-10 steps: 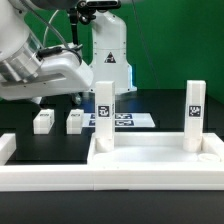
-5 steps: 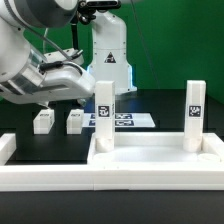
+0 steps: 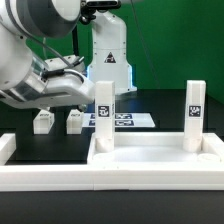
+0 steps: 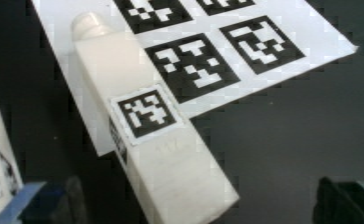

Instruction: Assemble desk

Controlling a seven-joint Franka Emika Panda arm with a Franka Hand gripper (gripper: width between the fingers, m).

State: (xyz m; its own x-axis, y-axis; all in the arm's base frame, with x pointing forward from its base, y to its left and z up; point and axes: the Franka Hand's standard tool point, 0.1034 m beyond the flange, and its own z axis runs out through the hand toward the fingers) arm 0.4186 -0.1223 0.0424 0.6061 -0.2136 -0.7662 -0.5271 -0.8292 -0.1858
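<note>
The white tabletop panel (image 3: pixel 150 152) lies at the front, on the exterior view's right. Two leg posts with tags stand upright in it, one on the left (image 3: pixel 104 110) and one on the right (image 3: pixel 195 112). Two more legs (image 3: pixel 43 121) (image 3: pixel 75 121) lie loose on the black table behind. My gripper (image 4: pixel 197 205) is open. Its dark fingers (image 4: pixel 348 200) stand apart near the loose legs without touching them. In the exterior view the arm (image 3: pixel 50 85) reaches toward the loose legs.
The marker board (image 3: pixel 128 120) lies behind the left leg and also shows in the wrist view (image 4: pixel 232 50). A long white barrier wall (image 3: pixel 45 172) runs along the front. A white robot base (image 3: pixel 108 50) stands at the back.
The arm has swung down and toward the exterior view's right, closer to the left upright leg. The legs and tabletop have not moved.
</note>
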